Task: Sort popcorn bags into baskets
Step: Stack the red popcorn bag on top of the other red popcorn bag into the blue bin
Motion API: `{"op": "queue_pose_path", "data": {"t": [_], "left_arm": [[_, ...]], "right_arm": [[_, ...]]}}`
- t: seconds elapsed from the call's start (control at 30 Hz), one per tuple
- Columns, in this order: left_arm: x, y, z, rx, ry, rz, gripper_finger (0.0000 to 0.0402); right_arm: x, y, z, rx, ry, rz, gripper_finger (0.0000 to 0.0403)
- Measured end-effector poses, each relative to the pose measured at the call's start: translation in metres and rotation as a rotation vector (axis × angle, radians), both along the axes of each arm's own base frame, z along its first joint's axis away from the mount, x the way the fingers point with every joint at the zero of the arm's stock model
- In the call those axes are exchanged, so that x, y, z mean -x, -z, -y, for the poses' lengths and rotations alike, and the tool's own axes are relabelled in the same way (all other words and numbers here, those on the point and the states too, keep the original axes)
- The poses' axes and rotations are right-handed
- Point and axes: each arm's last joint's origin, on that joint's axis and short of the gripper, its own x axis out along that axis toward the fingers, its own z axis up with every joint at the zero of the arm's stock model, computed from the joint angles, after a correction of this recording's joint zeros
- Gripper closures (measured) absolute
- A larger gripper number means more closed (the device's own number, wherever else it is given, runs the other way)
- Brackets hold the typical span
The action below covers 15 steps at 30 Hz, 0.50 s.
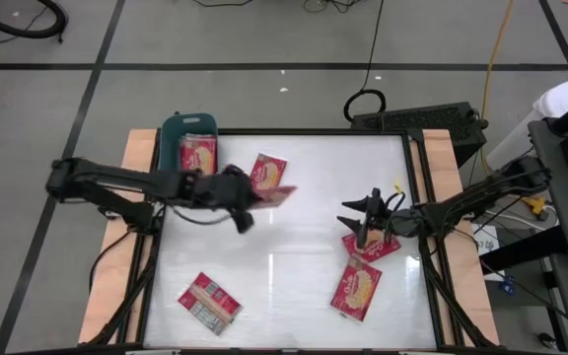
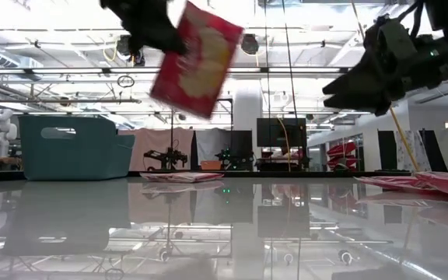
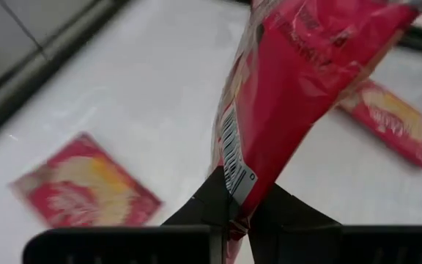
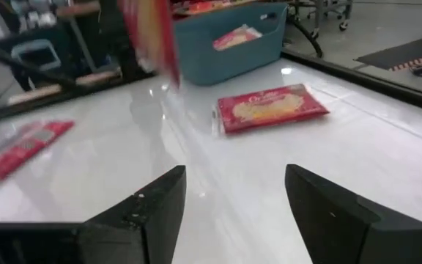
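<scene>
At the far left of the tabletop (image 1: 284,256) stands the teal basket (image 1: 173,131), and one popcorn bag (image 1: 197,152) lies already inside it, so at least one bag is sorted. Near the front left corner another bag (image 1: 208,299) lies flat, with its grey label side partly showing. Just right of the basket the left gripper (image 1: 248,202) is clamped on the edge of a red bag (image 2: 196,61) and holds it in the air above the tabletop, a short way from the basket; the left wrist view shows the fingers pinched tight on its lower edge. Under and behind this carried bag one more bag (image 1: 267,172) rests on the white surface. Further right, the right gripper (image 4: 233,202) hovers with its fingers spread wide and holds nothing, directly over a bag (image 1: 371,247) near the right edge. Just in front of it lies a last bag (image 1: 356,288). I judge that the task is in its early part: one bag is in the basket, one is on the way, and four are left on the tabletop.
</scene>
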Motion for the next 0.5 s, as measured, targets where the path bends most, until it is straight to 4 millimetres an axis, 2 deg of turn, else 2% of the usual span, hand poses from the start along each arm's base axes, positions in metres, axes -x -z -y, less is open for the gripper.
{"op": "queue_pose_path", "data": {"t": [0.23,0.37,0.5], "left_arm": [[0.076,-0.043,-0.029,0.021,-0.198,0.080,0.0380],[0.115,-0.052,-0.041,0.039,-0.338,0.089,0.0374],[0.144,-0.053,-0.049,0.066,-0.478,0.074,0.0370]], "right_arm": [[-0.004,0.012,-0.014,0.044,-0.076,-0.068,0.0175],[-0.006,0.013,-0.022,0.084,-0.123,-0.049,0.0175],[-0.009,0.012,-0.028,0.132,-0.159,-0.017,0.0175]]}}
